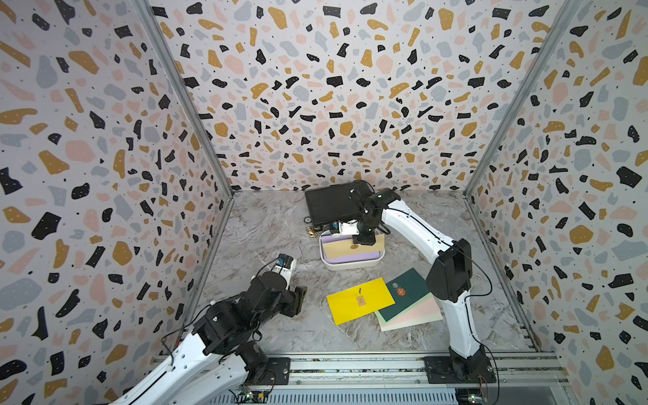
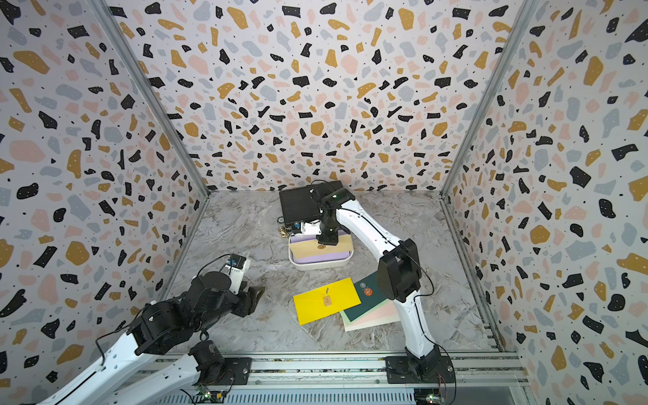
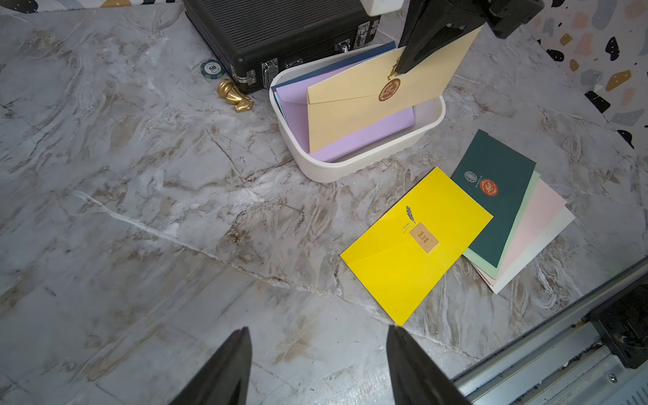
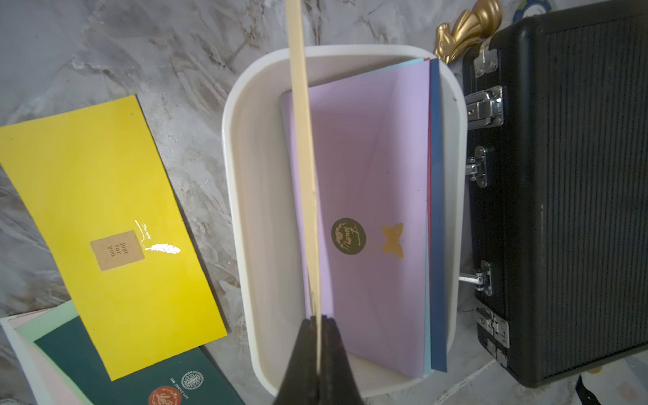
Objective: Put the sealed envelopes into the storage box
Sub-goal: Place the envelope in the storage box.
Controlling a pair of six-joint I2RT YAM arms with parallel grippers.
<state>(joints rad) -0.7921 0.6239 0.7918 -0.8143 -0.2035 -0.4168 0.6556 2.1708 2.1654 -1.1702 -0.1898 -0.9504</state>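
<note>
Left gripper hangs open, empty. Right gripper pinches the cream envelope, tipped into the storage box. Some are in; yellow envelope and four more lie outside.

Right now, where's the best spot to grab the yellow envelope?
Probably the short end resting on the dark green envelope, pinched from above. The yellow envelope lies flat on the marble table, so its other edges offer little to pinch; that overlap likely lifts this end slightly. The open left gripper is free to do it.
</note>
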